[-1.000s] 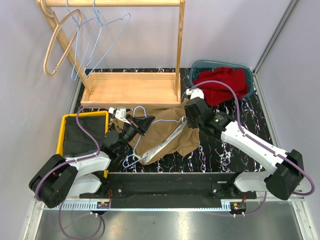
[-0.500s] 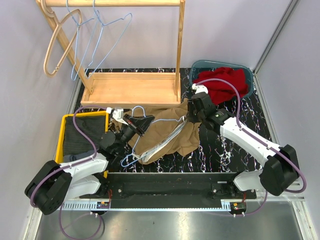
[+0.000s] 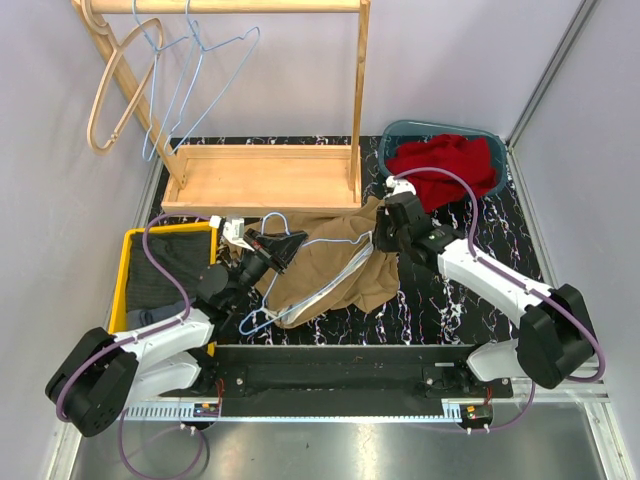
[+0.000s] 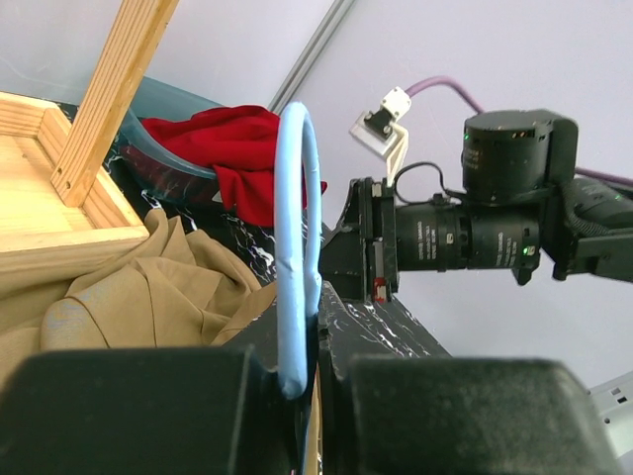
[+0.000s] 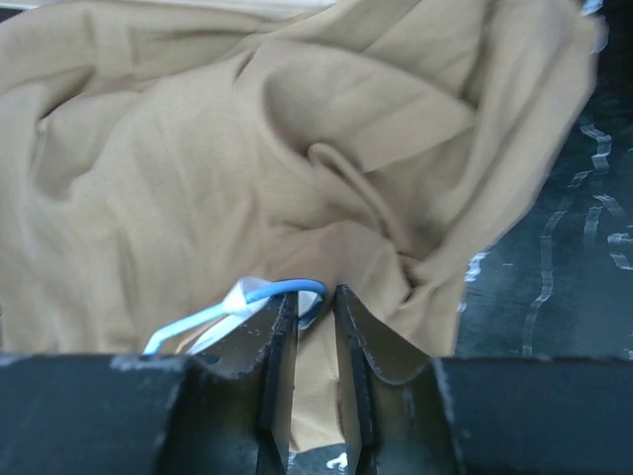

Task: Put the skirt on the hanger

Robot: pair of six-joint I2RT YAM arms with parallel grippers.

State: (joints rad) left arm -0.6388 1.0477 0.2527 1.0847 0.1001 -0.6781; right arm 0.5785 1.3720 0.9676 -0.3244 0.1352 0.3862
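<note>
We see the left fingers [image 4: 341, 371] closed tight on the hook of the blue hanger [image 4: 297, 247]. The tan skirt [image 3: 335, 275] lies crumpled on the desk [image 3: 440, 300], near the wooden rack [image 3: 260, 175]. The right fingers [image 5: 282, 327] stand narrow around the hanger's far end (cloth there too). We cannot tell whether they grip.

I see a black marbled surface [image 3: 440, 300] with a tan skirt [image 3: 372, 285] crumpled at its middle. A wooden rack base [image 3: 260, 180] sits behind the skirt. A teal bin [image 3: 440, 126] is at far right and a yellow tray [image 3: 170, 228] at left.
</note>
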